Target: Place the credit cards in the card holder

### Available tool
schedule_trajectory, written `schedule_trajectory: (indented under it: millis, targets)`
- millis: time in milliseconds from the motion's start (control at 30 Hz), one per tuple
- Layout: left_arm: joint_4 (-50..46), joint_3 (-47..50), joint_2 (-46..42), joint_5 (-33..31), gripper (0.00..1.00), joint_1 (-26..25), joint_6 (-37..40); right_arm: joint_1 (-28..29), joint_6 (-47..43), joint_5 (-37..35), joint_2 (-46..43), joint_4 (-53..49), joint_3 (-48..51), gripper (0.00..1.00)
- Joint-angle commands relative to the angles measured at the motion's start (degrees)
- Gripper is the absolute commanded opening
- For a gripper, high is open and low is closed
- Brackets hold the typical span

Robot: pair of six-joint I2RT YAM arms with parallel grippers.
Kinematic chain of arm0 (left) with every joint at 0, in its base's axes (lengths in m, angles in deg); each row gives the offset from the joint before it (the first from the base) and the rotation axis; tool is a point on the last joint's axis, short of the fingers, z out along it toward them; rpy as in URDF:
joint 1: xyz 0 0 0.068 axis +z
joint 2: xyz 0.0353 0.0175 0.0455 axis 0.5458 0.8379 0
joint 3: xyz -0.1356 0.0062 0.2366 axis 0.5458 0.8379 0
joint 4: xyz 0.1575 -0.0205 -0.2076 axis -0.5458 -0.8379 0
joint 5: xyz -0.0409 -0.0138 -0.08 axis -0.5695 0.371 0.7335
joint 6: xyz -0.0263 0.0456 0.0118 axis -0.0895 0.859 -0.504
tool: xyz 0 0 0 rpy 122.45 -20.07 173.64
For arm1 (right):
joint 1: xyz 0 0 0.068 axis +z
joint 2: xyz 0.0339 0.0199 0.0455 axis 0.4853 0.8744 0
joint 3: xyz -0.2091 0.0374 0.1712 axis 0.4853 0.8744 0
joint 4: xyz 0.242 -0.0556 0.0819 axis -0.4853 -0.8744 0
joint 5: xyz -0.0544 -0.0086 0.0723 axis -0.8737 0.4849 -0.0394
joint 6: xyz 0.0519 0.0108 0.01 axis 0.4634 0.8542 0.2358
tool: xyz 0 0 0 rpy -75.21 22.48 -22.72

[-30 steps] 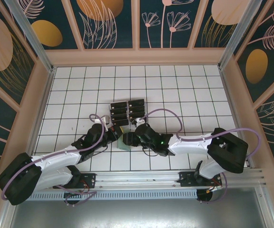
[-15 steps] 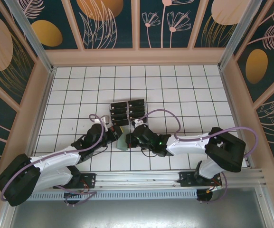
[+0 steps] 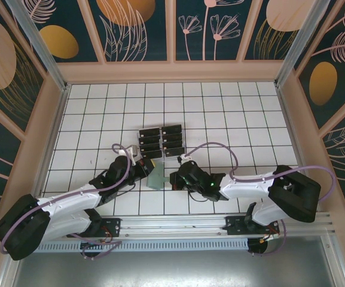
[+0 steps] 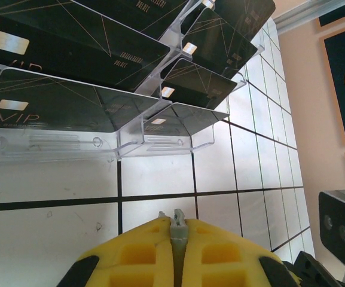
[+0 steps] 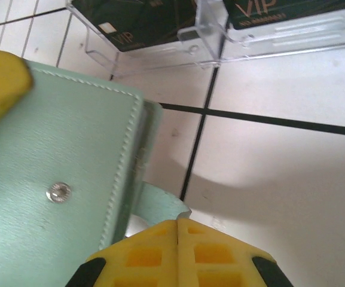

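Backed the right gripper (image 3: 174,178) off toward its own side since a second ago, away from the card holder (image 3: 155,175) it was working at then, and shut it along the way. Left the other arm, the holder and the rack roughly as they were.

Pressed tight together now, with yellow tips closed to a single seam in the right wrist view and nothing visible between them. Just ahead of those tips: a rounded lower flap (image 5: 160,206) of the holder, too close to say whether touching. Further left: the sage-green face with its small metal snap (image 5: 58,192) and a stitched edge running away from the camera. At the holder's far side: the left gripper (image 4: 177,226), clamped on a thin pale edge of it. Cannot tell whether the holder rests on the tiles (image 3: 232,107) or hangs just above.

Up the table, just past both claws: the clear rack (image 4: 160,140), holding the credit cards (image 4: 70,51) in its slots, long edges across the table. No card in the holder yet.

Likely calls for a forward reach, not a sideways one, and by the right claw: about as near the rack as the left, but empty.
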State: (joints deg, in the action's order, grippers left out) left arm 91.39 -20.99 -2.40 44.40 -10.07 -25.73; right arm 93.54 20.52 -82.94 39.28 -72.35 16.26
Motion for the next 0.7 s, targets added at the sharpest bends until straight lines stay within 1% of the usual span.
schedule_trajectory:
  millis: [0, 333, 400, 533, 633, 667]
  targets:
    - [2.44, 0.82, 0.50, -0.86, 0.00, 0.00, 0.42, -0.36, 0.75, -1.66, -2.74, -1.69, 1.24, 0.00]
    - [4.97, 3.30, 4.26, 0.01, 0.01, -0.02, 0.67, -1.96, -0.46, -0.77, -7.58, -1.66, 3.97, 0.00]
    - [5.83, 4.11, 5.15, 0.23, 0.07, 0.00, 0.53, -2.19, -0.67, -0.40, -8.39, -1.89, 4.60, 0.00]
    - [7.41, 5.15, 7.23, 0.64, 0.16, 0.01, 0.83, -2.28, -0.93, 0.35, -9.70, -0.74, 6.45, 0.00]
    - [7.37, 4.88, 8.71, 0.51, 0.30, 0.00, 1.75, -2.22, -0.78, 0.61, -10.40, 0.20, 7.94, 0.00]
    - [6.95, 4.62, 8.90, 0.25, 0.38, -0.04, 2.26, -2.24, -0.67, 0.80, -10.66, 0.57, 8.30, 0.00]
